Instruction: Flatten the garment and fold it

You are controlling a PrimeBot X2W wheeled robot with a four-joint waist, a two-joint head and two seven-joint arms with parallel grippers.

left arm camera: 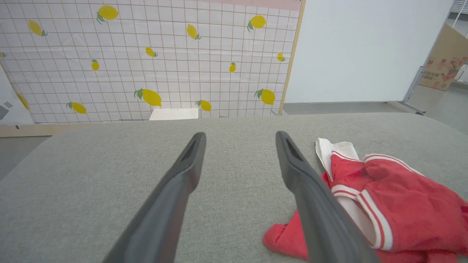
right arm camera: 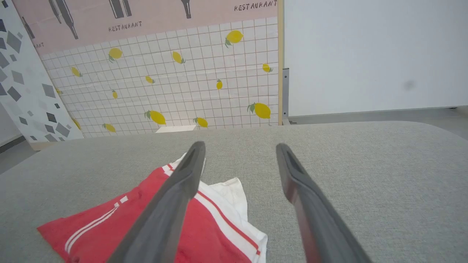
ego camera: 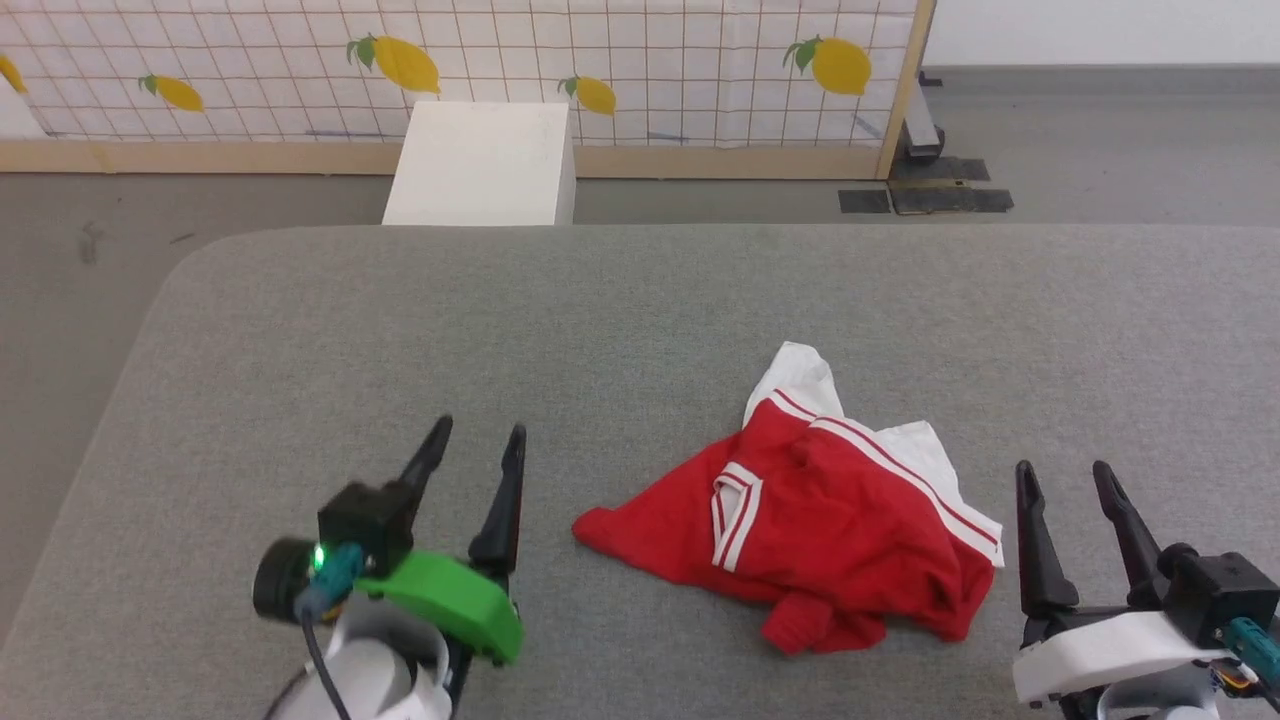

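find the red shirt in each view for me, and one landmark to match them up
Head view: the garment lies crumpled at lower centre-right on the grey table.
Left wrist view: the garment is at lower right.
Right wrist view: the garment is at lower left.
Shared landmark: the lemon-print panel behind the table.

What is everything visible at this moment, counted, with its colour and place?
garment: one, red with white parts and stripe trim, crumpled on the table between the two grippers
table: one, grey fabric top, in front of the robot
white box: one, white, beyond the table's far edge
lemon-print panel: one, white grid with yellow lemons, standing behind the white box
tape patches: a few, black, on the floor at the panel's right end
cardboard box: one, brown, far right in the left wrist view
left gripper: one, dark fingers, open, left of the garment
right gripper: one, dark fingers, open, right of the garment
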